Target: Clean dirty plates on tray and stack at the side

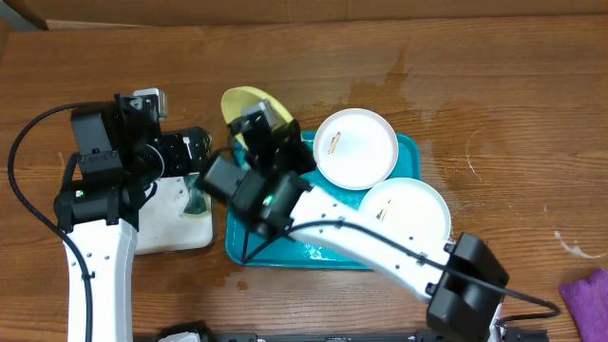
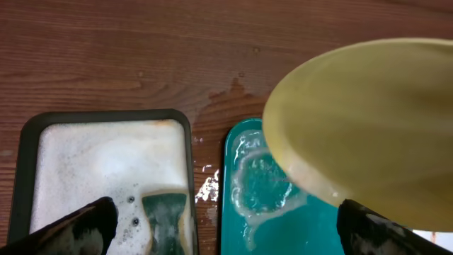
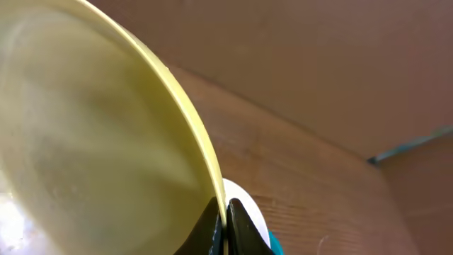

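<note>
Above the ten o'clock corner of the tray [image 1: 285, 253], we see the right gripper [image 3: 221, 221] pinching the yellow-green plate [image 1: 247, 102] by its rim, the left gripper [image 2: 226, 216] spread wide.

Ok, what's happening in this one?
The right end effector is shut on the rim of the yellow plate, holding it tilted in the air. The left end effector is open near the soapy tray and sponge. Two white plates lie on the teal tray.
</note>
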